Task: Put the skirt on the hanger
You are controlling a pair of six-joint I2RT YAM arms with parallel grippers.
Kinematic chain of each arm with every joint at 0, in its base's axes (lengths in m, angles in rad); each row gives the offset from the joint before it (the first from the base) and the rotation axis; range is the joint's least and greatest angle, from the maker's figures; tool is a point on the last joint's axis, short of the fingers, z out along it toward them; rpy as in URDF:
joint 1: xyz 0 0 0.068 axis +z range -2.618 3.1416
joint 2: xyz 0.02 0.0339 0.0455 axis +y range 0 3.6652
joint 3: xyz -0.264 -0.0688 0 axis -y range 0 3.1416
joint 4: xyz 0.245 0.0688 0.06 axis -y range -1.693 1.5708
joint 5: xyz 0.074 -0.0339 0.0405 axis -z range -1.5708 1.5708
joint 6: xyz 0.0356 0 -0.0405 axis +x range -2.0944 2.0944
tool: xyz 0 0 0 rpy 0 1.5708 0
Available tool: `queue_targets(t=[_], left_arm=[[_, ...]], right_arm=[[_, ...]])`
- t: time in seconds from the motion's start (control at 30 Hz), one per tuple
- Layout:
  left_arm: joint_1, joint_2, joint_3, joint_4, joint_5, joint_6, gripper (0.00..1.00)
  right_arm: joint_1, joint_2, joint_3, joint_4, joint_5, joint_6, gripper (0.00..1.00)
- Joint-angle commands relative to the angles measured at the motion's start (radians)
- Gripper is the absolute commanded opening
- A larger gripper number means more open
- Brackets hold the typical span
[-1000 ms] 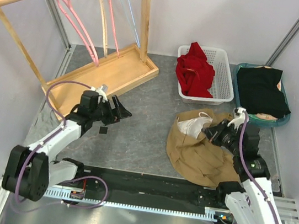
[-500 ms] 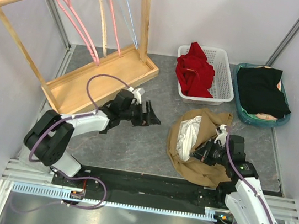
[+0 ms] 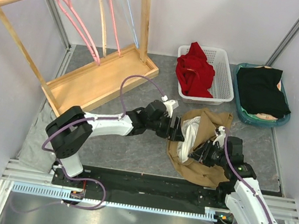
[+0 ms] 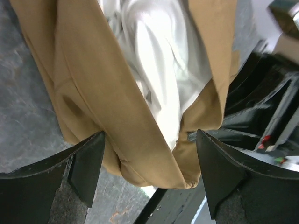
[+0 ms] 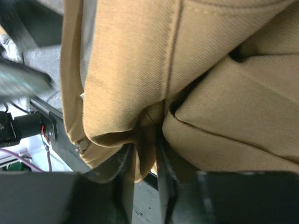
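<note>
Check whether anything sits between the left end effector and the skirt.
Nothing visible does. The open left end effector is right at the skirt. In the wrist view its fingers stand either side of the skirt's folded edge, with only fabric between them.

Overhead, bright, even, diffuse light fills the cell. The arms cast only faint, soft shadows on the grey desk [image 3: 133, 149], and the overhead view is fairly sharp. In the left wrist view the white lining [image 4: 159, 60] of the skirt [image 4: 93, 93] glares, nearly washed out. The jaws of the left gripper [image 4: 150, 137] are dark and grainy, and the upper right corner is blurred. In the right wrist view the tan weave is crisp and the left edge smeared.
</note>
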Motion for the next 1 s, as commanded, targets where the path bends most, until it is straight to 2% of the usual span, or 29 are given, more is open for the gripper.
queue_targets(t=[0.0,0.1,0.13,0.2,0.23,0.33,0.47,0.5,0.53,0.67,0.8,0.97], left_arm=[[-0.066,-0.013,0.010,-0.145,-0.164,0.085,0.84],[-0.104,-0.042,-0.026,-0.225,-0.263,0.067,0.82],[-0.109,-0.045,-0.036,-0.233,-0.276,0.039,0.71],[-0.123,-0.036,-0.048,-0.236,-0.275,0.025,0.54],[-0.129,-0.030,-0.043,-0.245,-0.275,0.022,0.35],[-0.158,-0.011,-0.016,-0.308,-0.311,0.007,0.02],[-0.199,-0.062,-0.025,-0.377,-0.396,0.024,0.02],[-0.205,-0.077,-0.031,-0.391,-0.420,0.039,0.02],[-0.212,-0.089,-0.046,-0.405,-0.428,0.047,0.02],[-0.250,-0.151,-0.079,-0.414,-0.446,0.067,0.02],[-0.276,-0.183,-0.102,-0.417,-0.485,0.045,0.02],[-0.288,-0.175,-0.119,-0.413,-0.496,0.024,0.02]], right_arm=[[0.002,-0.010,0.034,0.017,0.060,0.024,0.34],[0.002,-0.021,0.062,0.014,0.091,0.033,0.39],[0.003,-0.018,0.070,0.011,0.098,0.035,0.40],[0.003,-0.017,0.090,0.008,0.102,0.036,0.41],[0.004,-0.013,0.100,0.003,0.108,0.033,0.42],[0.003,-0.012,0.163,-0.051,0.163,0.012,0.44],[0.002,0.008,0.280,-0.106,0.302,-0.040,0.56],[0.003,0.029,0.329,-0.104,0.362,-0.066,0.65],[0.002,0.045,0.352,-0.103,0.394,-0.074,0.68],[0.003,0.167,0.444,-0.027,0.523,-0.115,0.84],[0.002,0.365,0.515,0.046,0.549,-0.148,0.85],[0.002,0.542,0.547,0.132,0.456,-0.203,0.85]])
